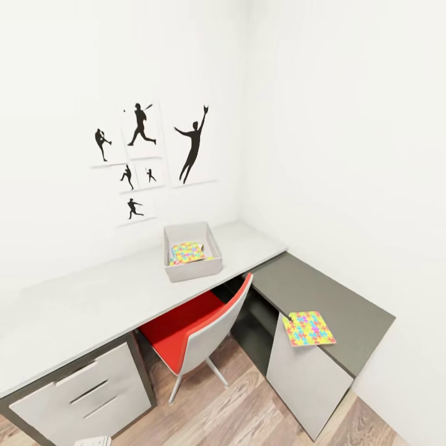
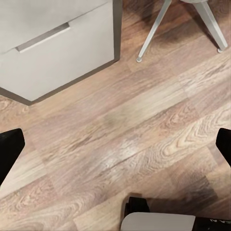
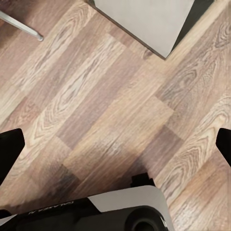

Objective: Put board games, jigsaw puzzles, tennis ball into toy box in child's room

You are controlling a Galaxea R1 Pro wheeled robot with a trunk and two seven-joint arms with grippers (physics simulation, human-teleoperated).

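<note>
Head view, left to right: toy box [image 1: 192, 267] on pale bench [image 1: 93, 303], one jigsaw puzzle [image 1: 187, 252] inside; second jigsaw puzzle [image 1: 308, 328] flat at dark cabinet top's [image 1: 334, 297] front edge. Likely light, thin, stiff; pinch the overhanging edge. Both arms' fingers spread over wood floor [image 2: 125, 139], empty.

In our left wrist view, we see our left gripper [image 2: 115, 147] as two black fingertips [image 2: 9, 151] with slanted inner edges, one at each side edge. Behind them sits a light grey rounded body part with a small black block on top and faint pale lettering on a dark patch beside it. Our right gripper [image 3: 115, 147] shows the same two black fingertips [image 3: 9, 151]. Behind those we see a pale grey panel, a black housing with a round opening, and small pale lettering, too blurred to read.
</note>
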